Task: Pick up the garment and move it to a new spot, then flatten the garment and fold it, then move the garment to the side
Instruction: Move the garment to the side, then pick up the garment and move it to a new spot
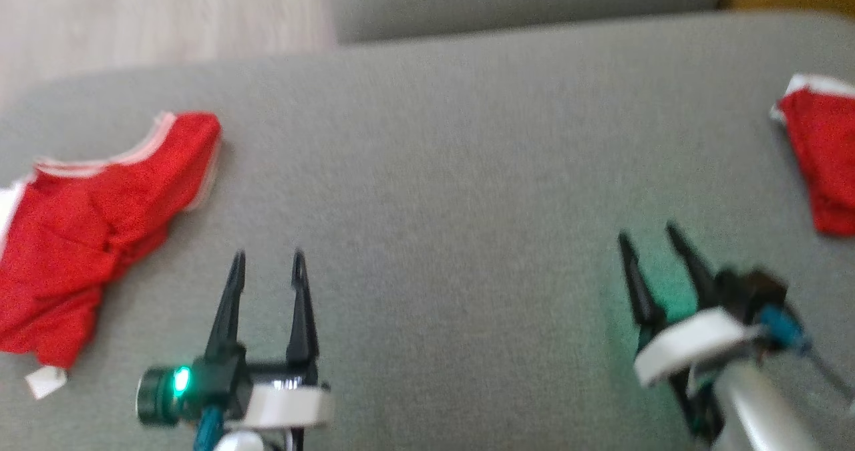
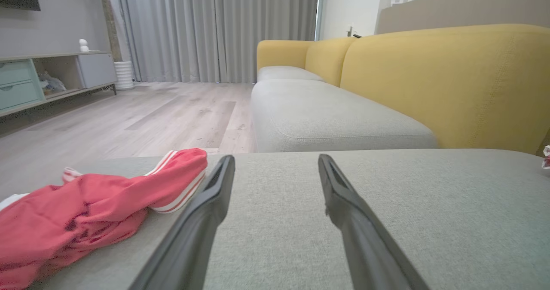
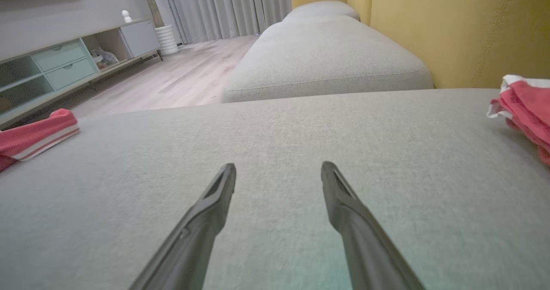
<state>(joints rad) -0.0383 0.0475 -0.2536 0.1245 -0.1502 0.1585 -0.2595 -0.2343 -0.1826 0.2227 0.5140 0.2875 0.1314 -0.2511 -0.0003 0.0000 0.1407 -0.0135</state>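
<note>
The grey cushion [image 1: 434,137] carries everything, and most of it lies bare between the two red pieces. The left garment [image 1: 87,230] sits rumpled at the cushion's left edge, white trim showing. The right garment [image 1: 821,157] lies at the far right edge, cut off by the frame, so I cannot tell how neatly it lies.

The left hand [image 1: 268,256] is spread and empty, just beside the left garment. The right hand [image 1: 648,230] is also spread and empty, near the right garment but apart from it.

I judge the rumpled piece is the one to pick up. Pinch it at the trimmed edge rather than the bunched middle, so it hangs open when lifted, then set it on the bare middle.

Count: two garments, two hands, one white tag [image 1: 47,381].
</note>
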